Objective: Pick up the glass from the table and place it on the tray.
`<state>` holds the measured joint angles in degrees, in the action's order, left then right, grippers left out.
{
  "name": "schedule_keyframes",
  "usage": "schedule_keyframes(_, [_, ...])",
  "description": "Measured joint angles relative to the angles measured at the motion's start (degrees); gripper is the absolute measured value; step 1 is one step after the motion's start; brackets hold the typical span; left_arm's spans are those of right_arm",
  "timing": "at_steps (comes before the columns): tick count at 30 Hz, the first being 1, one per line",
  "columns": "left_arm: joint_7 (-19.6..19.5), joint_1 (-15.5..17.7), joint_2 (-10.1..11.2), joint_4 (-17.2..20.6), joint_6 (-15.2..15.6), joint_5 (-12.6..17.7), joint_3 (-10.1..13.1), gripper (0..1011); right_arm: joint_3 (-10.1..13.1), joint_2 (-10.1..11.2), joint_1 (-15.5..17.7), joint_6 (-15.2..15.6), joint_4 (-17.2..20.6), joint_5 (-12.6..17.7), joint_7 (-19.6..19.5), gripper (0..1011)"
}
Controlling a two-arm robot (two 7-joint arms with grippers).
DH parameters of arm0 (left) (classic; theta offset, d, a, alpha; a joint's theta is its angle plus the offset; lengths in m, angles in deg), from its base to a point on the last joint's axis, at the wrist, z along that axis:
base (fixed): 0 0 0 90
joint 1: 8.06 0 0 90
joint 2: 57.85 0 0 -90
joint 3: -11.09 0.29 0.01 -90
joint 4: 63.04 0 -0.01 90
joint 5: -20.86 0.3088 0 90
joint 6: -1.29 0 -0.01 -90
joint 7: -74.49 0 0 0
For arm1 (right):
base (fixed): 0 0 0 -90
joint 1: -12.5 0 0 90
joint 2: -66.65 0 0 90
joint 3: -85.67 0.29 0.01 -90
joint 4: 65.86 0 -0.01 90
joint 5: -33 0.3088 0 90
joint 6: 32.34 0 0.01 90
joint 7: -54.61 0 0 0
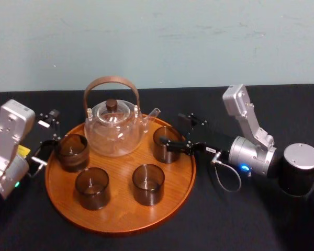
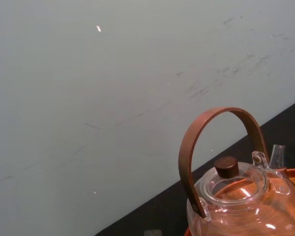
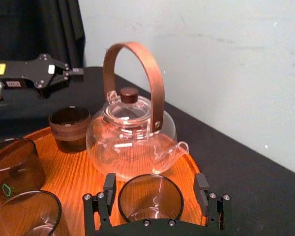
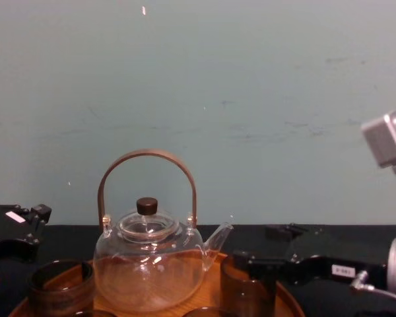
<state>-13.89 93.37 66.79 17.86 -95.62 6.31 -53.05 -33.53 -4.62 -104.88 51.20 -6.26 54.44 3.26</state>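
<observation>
Smoky brown glass [image 1: 166, 144] upright on round orange-brown tray [image 1: 120, 217], near its right rim, on black table [image 1: 251, 219]

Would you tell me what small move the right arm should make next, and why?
Probably draw the right gripper straight back, away from the smoked glass cup. The cup already stands on the wooden tray beside the glass teapot, and the fingers stand open on either side, so a retreat should clear it without tipping. The left gripper sits closed at the tray's left edge.
</observation>
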Motion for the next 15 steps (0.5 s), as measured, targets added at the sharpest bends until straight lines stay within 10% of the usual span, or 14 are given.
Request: schedule_keyframes(15, [0.00, 0.00, 0.00, 0.00, 0.00, 0.00, 0.00, 0, 3.39, 6.09, 9.29, 0.63, 13.05, 4.79, -1.23, 1002])
